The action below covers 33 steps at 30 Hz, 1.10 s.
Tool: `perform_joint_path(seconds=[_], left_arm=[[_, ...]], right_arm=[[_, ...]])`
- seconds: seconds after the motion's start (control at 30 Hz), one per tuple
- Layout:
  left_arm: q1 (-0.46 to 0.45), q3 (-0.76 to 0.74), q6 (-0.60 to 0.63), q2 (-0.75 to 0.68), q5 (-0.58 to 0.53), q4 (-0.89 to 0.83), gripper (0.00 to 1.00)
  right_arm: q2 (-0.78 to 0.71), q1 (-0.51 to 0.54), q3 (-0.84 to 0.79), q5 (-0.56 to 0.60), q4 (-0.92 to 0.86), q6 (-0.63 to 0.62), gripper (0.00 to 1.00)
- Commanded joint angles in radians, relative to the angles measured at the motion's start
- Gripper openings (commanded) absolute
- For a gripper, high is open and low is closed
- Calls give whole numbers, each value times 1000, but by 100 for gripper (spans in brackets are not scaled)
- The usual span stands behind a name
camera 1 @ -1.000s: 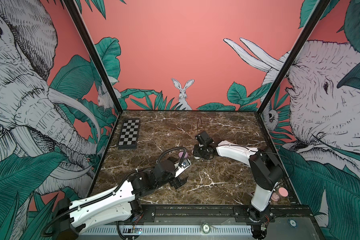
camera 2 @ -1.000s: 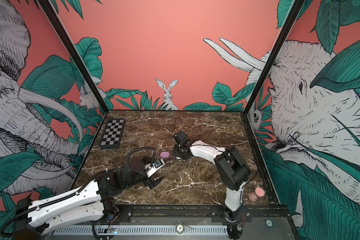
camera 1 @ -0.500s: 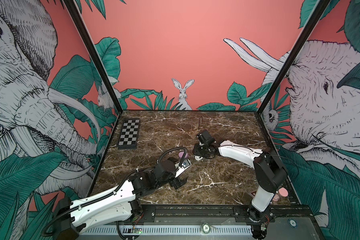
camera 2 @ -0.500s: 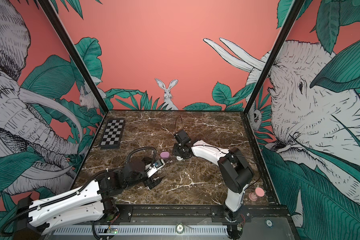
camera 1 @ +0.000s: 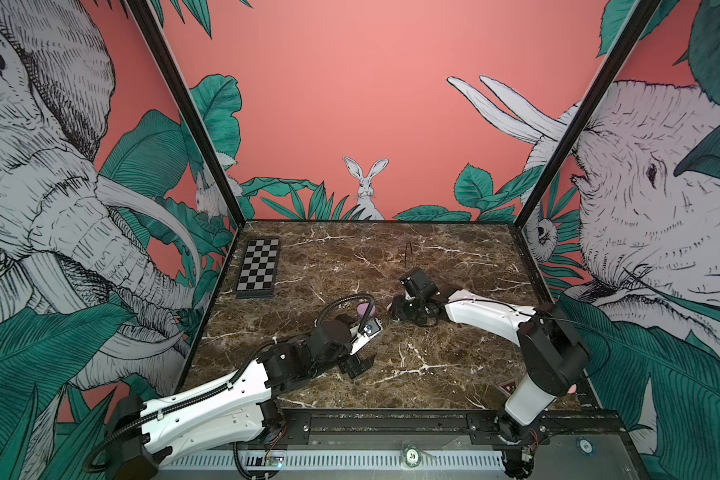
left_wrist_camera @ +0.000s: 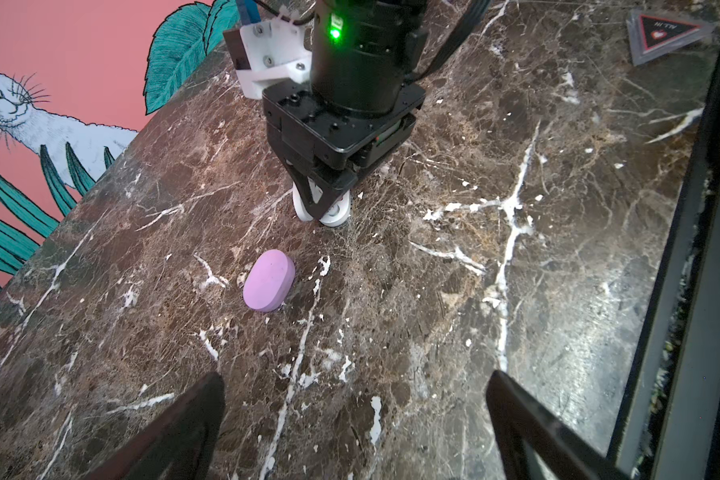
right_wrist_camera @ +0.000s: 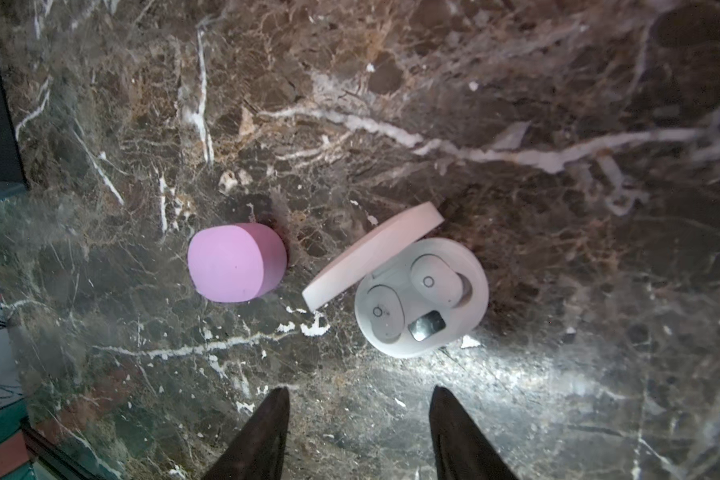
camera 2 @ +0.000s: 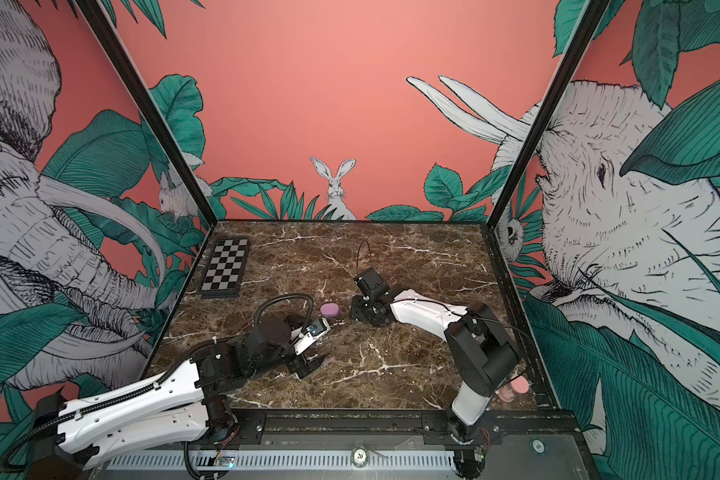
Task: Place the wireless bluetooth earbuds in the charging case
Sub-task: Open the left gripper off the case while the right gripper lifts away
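Two white earbuds [right_wrist_camera: 385, 311] sit inside the white charging case [right_wrist_camera: 472, 320]. Its lid [right_wrist_camera: 366, 257] stands up, and a shut purple case [right_wrist_camera: 235, 268] lies just beside it on the brown marble table [right_wrist_camera: 558, 83]. We see our right gripper [right_wrist_camera: 358, 411] close to the white charging case, fingers apart with nothing between them, and our left gripper [left_wrist_camera: 354, 399] is spread wide near the purple case and holds nothing too.
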Motion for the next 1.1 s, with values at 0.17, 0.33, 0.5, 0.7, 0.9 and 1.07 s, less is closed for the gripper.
perform_joint_path(seconds=[0.17,0.33,0.5,0.7,0.9,1.07], left_arm=[[-3,30,14,-8,-9,-15,99],[-3,30,17,-18,-24,-15,99],[-3,23,21,-36,-41,-15,99],[-3,23,27,-37,-46,-15,99],[-3,24,27,-35,-42,-20,99],[-3,24,27,-26,-1,-30,99]], right_arm=[[-58,-5,106,-29,0,-99,88],[21,-13,241,-49,-80,-142,98],[104,-30,348,-88,-127,-153,98],[172,-36,410,-111,-159,-171,98],[207,-37,443,-122,-185,-182,98],[245,-41,482,-138,-237,-185,98]])
